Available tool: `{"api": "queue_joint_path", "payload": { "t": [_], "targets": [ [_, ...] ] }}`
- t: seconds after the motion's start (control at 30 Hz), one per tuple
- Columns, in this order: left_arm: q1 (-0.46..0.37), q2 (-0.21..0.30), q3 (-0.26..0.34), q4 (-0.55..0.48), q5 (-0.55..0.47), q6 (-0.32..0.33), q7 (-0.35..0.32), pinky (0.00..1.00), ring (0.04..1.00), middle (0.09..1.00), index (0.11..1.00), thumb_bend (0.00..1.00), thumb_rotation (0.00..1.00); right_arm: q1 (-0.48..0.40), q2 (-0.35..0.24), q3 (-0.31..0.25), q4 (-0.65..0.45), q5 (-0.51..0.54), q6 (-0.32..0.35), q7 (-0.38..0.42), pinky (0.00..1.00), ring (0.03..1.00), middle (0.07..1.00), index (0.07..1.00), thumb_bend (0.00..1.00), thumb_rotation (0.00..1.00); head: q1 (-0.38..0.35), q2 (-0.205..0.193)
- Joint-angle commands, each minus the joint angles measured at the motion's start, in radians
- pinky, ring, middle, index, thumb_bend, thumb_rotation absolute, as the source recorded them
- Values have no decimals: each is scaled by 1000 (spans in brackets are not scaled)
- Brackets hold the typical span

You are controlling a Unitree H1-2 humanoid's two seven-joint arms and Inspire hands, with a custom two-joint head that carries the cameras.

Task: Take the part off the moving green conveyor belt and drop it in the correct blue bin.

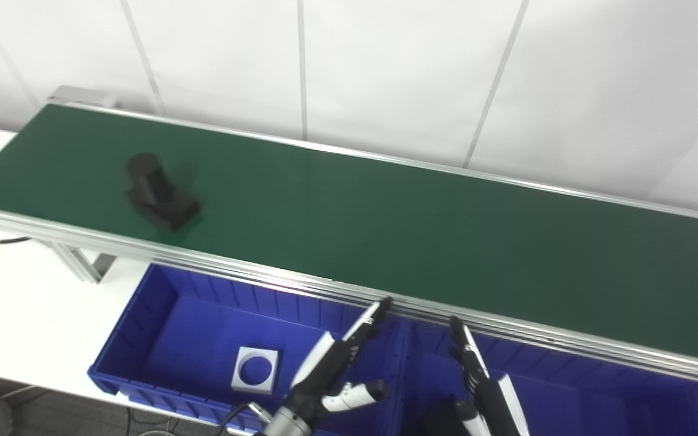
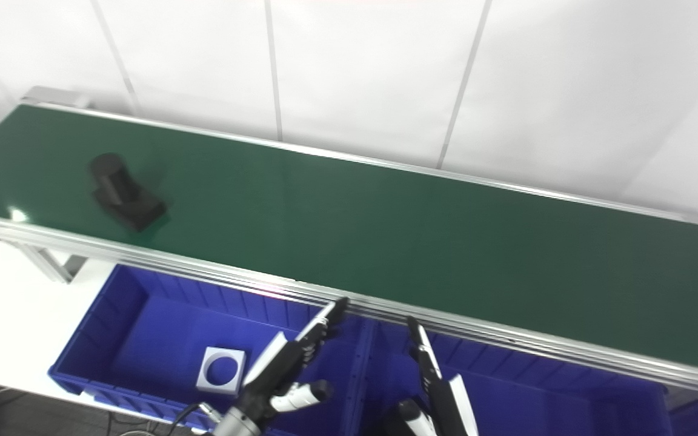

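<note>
- Left eye view: the part (image 1: 160,192) is black and matte, a short round cylinder standing on a flat squarish base, its outline a little blurred; it sits on the green belt (image 1: 422,224) toward the belt's left end, nearer the front rail than the back one.
- Left eye view: the left hand (image 1: 340,363) rises from the bottom edge over the left blue bin (image 1: 143,315); its fingers are stretched out straight and point up toward the belt's front rail, the thumb juts out to the right, and nothing is in its grasp; the right hand (image 1: 485,378) comes up beside it over the right blue bin (image 1: 597,387), fingers extended and slightly apart, also holding nothing.
- Left eye view: the part lies well apart from both hands, up and to the left of them, with the belt's front rail between it and the fingertips; a white square piece with a round hole (image 1: 255,369) lies on the floor of the left bin, just left of the left hand.
- Right eye view: the same black part (image 2: 123,192) shows near the belt's left end, cylinder on top of the base.
- Right eye view: the left hand (image 2: 291,360) is spread and empty, its fingertips just short of the front rail; the right hand (image 2: 437,381) is cut off by the bottom edge, fingers straight, gripping nothing.
- Right eye view: the part stays clear of all the fingers, far to their upper left on the belt (image 2: 385,230).
</note>
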Motion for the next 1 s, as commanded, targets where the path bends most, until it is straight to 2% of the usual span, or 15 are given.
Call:
{"api": "queue_joint_path", "payload": {
  "t": [0.0,0.17,0.5,0.73,0.77,0.97],
  "targets": [
    [-21,-10,-17,-6,13,-40,35,953,988,994,976,892,807,-15,-3,0,-12,21,-51,4,961,996,1000,1000,867,986,1,0],
    [-32,-1,-45,9,21,-40,73,949,989,992,972,902,796,-15,-5,-4,-5,31,-51,4,950,982,1000,1000,867,965,9,-14],
    [-38,14,-73,11,14,-40,95,963,992,994,975,893,787,-17,-5,0,-2,26,-51,-4,940,972,1000,1000,870,959,10,-17],
    [-45,19,-87,37,12,-40,107,956,988,989,978,901,786,-21,-6,3,18,27,-51,-1,941,975,1000,1000,887,968,10,-72],
    [-49,20,-91,45,11,-40,112,955,987,988,978,900,785,-23,-6,3,25,28,-51,-2,941,975,1000,1000,889,968,14,-91],
    [-67,30,-119,69,12,-40,150,949,983,985,972,882,777,-30,-9,7,41,23,-51,-11,928,967,1000,1000,868,969,15,-101]
  ]
}}
